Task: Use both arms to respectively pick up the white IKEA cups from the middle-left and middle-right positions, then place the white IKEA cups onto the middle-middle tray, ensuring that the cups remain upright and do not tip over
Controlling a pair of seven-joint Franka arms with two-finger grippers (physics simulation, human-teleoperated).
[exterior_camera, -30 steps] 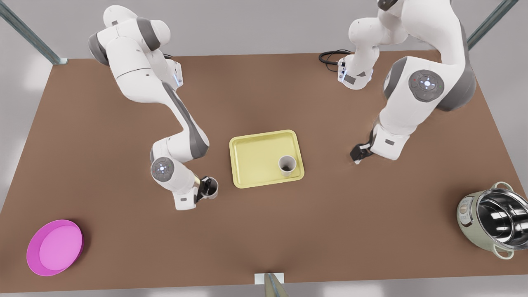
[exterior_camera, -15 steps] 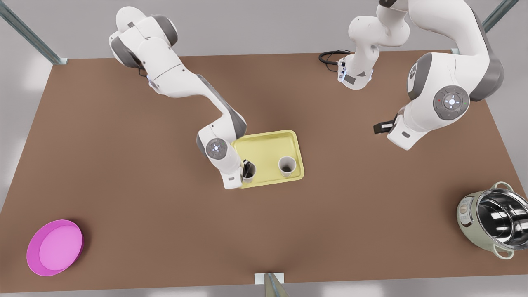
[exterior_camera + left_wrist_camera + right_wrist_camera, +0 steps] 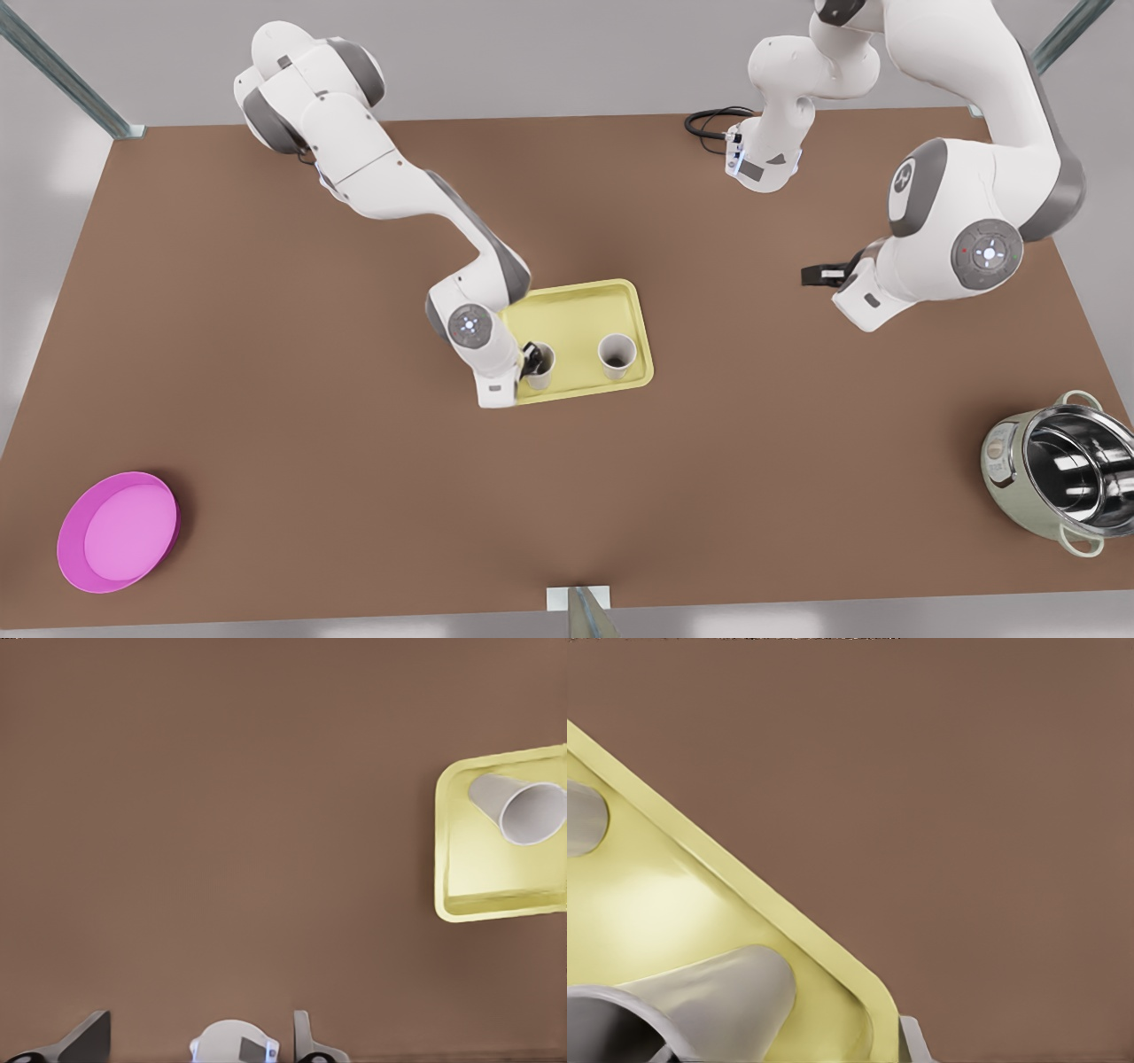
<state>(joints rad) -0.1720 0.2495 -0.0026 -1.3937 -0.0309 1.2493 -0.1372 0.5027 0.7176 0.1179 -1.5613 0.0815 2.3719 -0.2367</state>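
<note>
A pale yellow tray (image 3: 576, 306) lies mid-table. One white cup (image 3: 617, 354) stands upright and free in its near right part. A second white cup (image 3: 542, 366) is upright over the tray's near left corner, with my right gripper (image 3: 532, 357) open around its rim. The right wrist view shows that released cup (image 3: 718, 992) close up against the tray's floor (image 3: 673, 904), the other cup (image 3: 583, 818) farther off. My left gripper (image 3: 819, 275) hangs open and holds nothing over bare table at the front view's right. Its wrist view shows the tray (image 3: 496, 886) and free cup (image 3: 527, 811).
A round magenta plate (image 3: 118, 530) lies at the near corner on the front view's left. A large steel pot (image 3: 1063, 470) stands at the near right edge. A black cable (image 3: 709, 122) loops beside the far arm base (image 3: 762, 159).
My right gripper carried its cup from the table onto the tray's near left corner, then barely moved. The left arm drew back from the tray toward the front view's right.
</note>
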